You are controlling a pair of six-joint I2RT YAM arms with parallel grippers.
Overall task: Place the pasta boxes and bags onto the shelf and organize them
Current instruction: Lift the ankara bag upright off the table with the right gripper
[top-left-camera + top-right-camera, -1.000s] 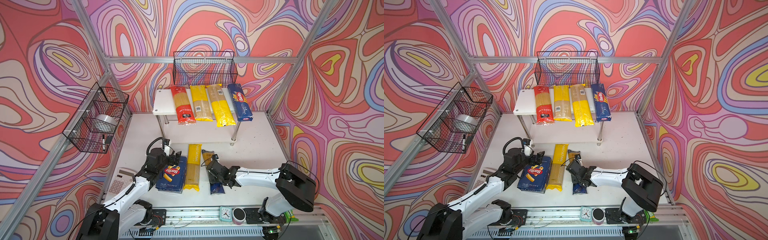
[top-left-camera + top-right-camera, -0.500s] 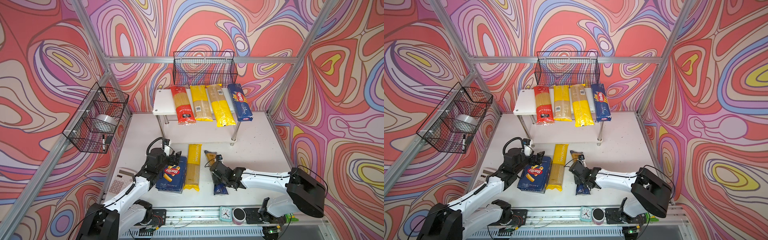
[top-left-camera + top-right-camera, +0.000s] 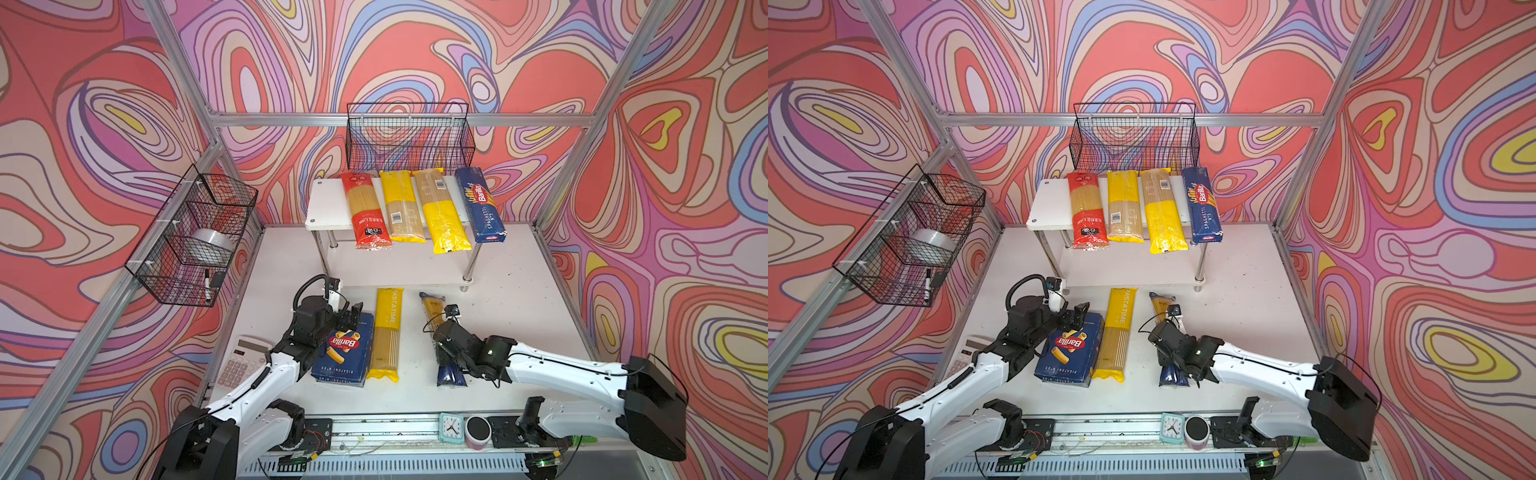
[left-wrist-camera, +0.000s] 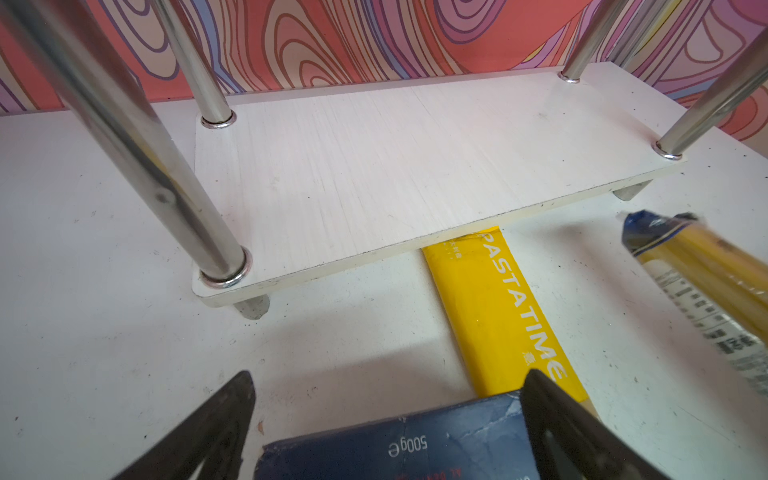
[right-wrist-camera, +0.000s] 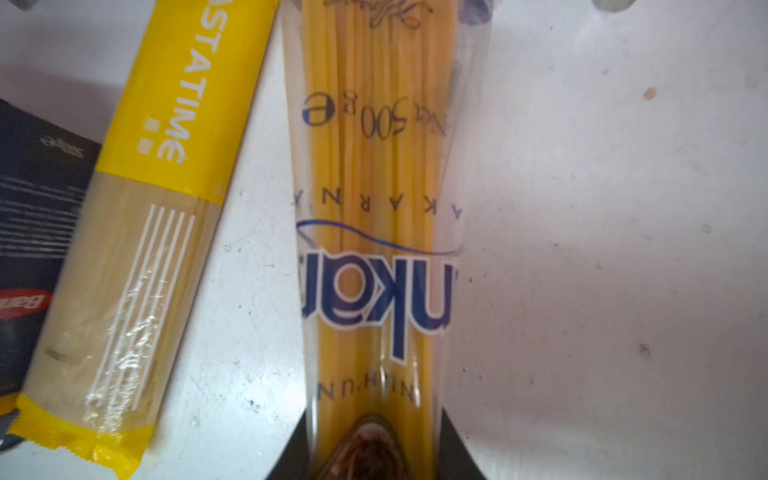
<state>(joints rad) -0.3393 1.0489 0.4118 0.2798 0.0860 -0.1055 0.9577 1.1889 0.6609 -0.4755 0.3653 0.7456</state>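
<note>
Lower middle of a top view, my right hand [image 3: 445,353] has just clamped the blue bag [image 3: 451,376]: grasp made, shelf [image 3: 328,203] next.

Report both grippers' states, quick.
Left gripper: open, jaws empty, hovering above the end of the Barilla rigatoni box.
Right gripper: closed on the dark blue spaghetti bag.

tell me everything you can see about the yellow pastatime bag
The PASTATIME bag is a long, narrow yellow plastic pack. Its far half is solid yellow with white lettering; its near half is a clear window with thin white stripes, showing pale spaghetti, closed by a crimped yellow seal. It lies flat on the white table, lengthwise toward the shelf, its far end tucked just under the lower board. One long side lies close against the rigatoni box, seemingly touching.
</note>
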